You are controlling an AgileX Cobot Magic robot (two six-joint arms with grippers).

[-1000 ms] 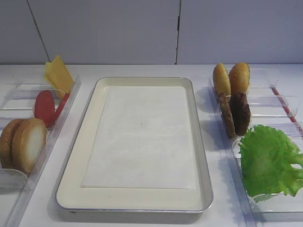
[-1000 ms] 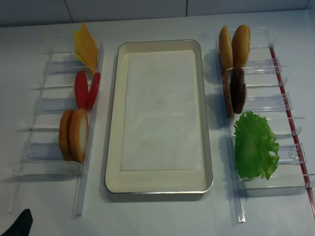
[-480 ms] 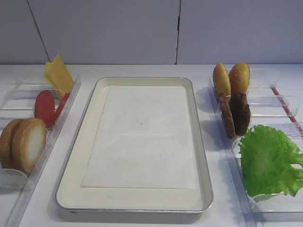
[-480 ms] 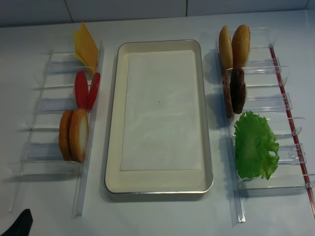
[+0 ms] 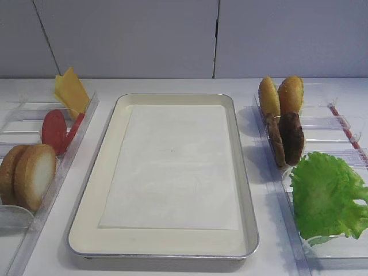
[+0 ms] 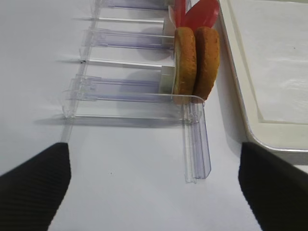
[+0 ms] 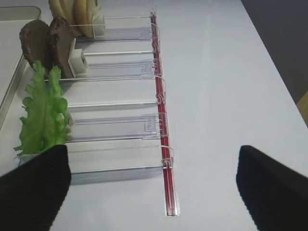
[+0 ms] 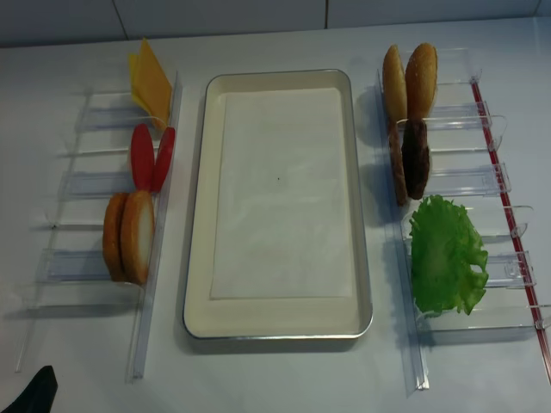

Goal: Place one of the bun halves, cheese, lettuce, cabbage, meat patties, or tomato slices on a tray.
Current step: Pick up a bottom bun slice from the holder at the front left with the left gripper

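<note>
The silver tray (image 5: 244,190) (image 8: 195,215) lies in the middle holding only its white paper liner. Left racks hold two bun halves (image 5: 35,175) (image 6: 196,60), tomato slices (image 5: 54,131) (image 8: 143,157) and cheese (image 5: 70,91). Right racks hold meat patties (image 5: 291,138) (image 7: 45,42) and lettuce (image 5: 325,195) (image 7: 44,113). Cabbage is out of view. My left gripper (image 6: 154,192) hangs open over bare table in front of the bun halves. My right gripper (image 7: 154,187) is open over the table, near the lettuce rack's front end. Neither holds anything.
Two golden buns (image 5: 282,95) stand in the far right rack. Clear plastic racks (image 8: 77,267) (image 7: 115,127) flank the tray; a red strip (image 7: 163,159) edges the right rack. A dark arm tip (image 8: 34,394) shows at the bottom left corner.
</note>
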